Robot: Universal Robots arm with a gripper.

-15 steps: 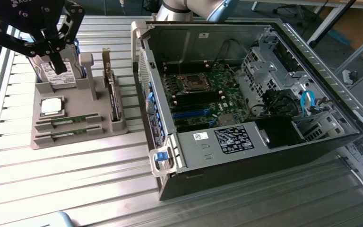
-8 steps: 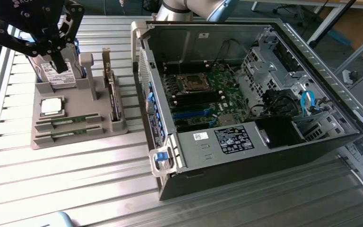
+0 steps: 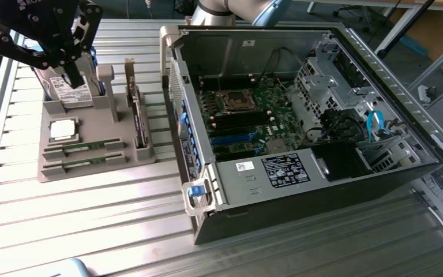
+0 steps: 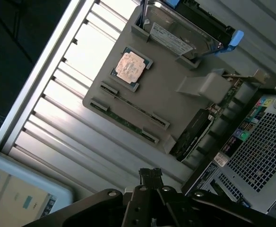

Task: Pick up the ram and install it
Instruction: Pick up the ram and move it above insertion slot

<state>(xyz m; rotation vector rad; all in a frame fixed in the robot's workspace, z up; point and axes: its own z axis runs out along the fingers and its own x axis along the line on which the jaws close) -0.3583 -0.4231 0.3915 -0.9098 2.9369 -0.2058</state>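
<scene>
Hand point(image 3: 74, 78) is closed, with nothing between its fingers. It hangs away from the hard drive point(image 3: 71, 92), which stands at one end of the holder point(image 3: 102, 128) on the surface point(image 3: 90, 219). The ram point(image 3: 83, 144) stands on edge in a slot at the opposite end of the holder. A second stick point(image 3: 83, 163) lies parallel, just beside it. Both sticks sit between the hand and the processor.

The long axis of each stick runs across the holder, from the exterior view's left to its right, toward the open case point(image 3: 229, 52). In the wrist view the ram point(image 4: 135, 106) lies well apart from the hand point(image 4: 150, 176), along the holder's edge.
</scene>
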